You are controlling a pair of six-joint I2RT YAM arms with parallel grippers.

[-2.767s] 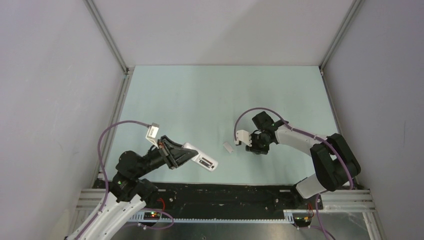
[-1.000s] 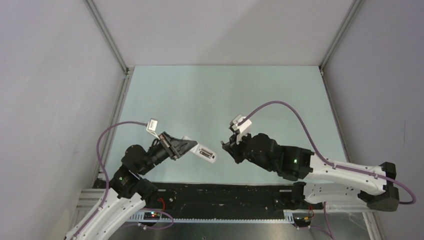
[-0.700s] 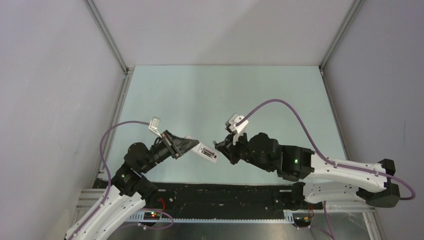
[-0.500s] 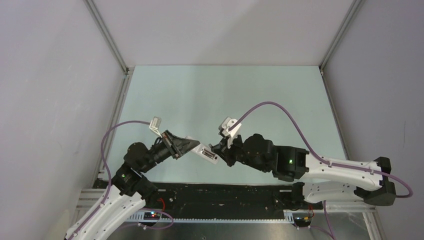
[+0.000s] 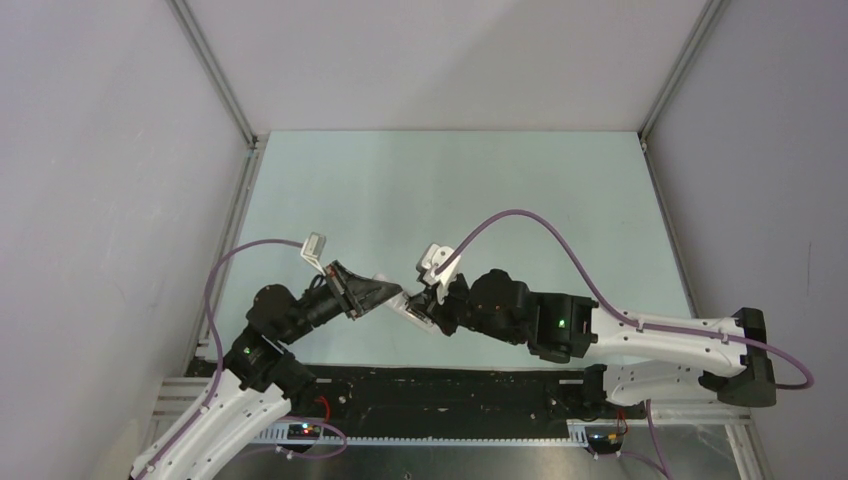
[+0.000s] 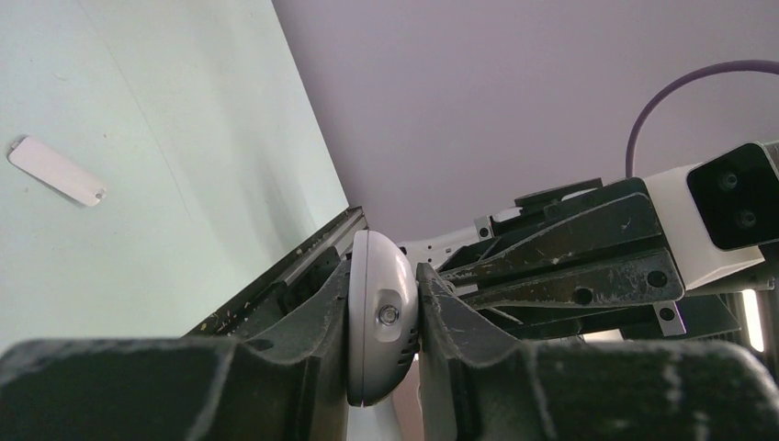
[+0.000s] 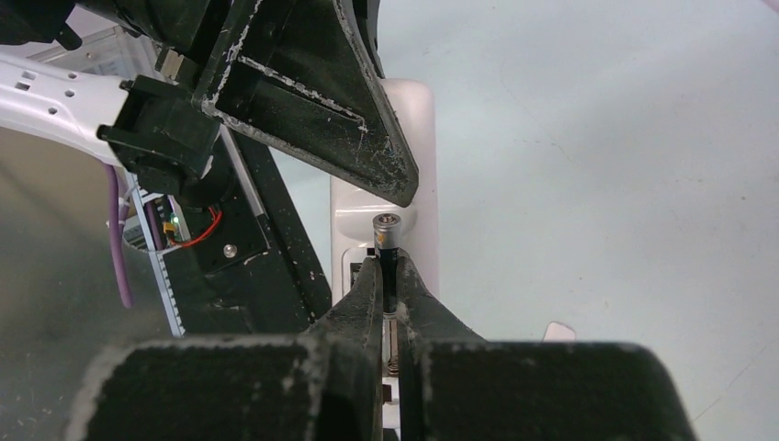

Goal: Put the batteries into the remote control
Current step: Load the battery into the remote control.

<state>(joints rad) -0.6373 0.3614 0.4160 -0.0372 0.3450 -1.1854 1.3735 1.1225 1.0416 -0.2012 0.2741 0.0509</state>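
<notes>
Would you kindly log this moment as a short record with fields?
left jaws: shut on the remote control
right jaws: shut on a battery, its top projecting past them
battery position: over the remote control's back, not visibly seated
cover piece: flat on the table, untouched
second battery: not visible

Robotics lab test cell. A pale green bench [image 5: 450, 180] is boxed in by plain grey panels [image 5: 100, 150] on its left, right and far sides, joined by aluminium frame rails [image 5: 214, 75]. At the bench's near edge, a left robot arm [image 5: 215, 420] and a right robot arm [image 5: 650, 335] are bolted to a metal base. They trail purple cables [image 5: 520, 213], beside an exposed circuit board [image 5: 303, 430] with lit indicator lights.
</notes>
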